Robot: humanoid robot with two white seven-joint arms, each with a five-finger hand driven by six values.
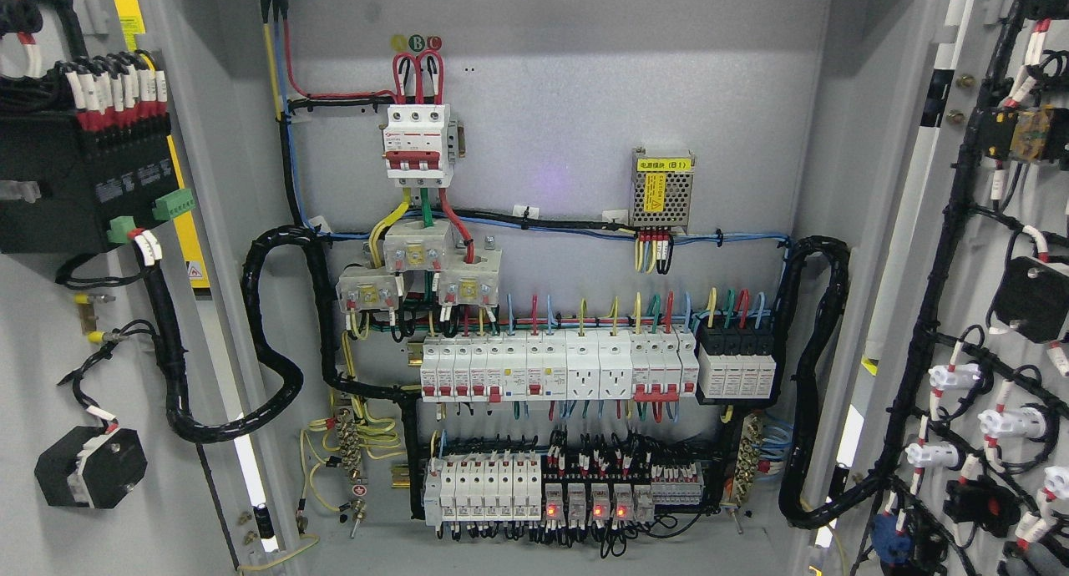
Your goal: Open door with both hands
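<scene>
Item, as I read it from my station: left door [100, 351] and right door [985, 309] both swung outward, flanking the cabinet interior [568, 184] with its breaker rows [551, 376]; neither hand in view, so finger state and nearer arm cannot be told.

No part of the robot's body shows in the head view. Neither arm nor robot hand comes in at the 7 or 5 o'clock corners, so its colours, cables, screws and markings cannot be told.
</scene>
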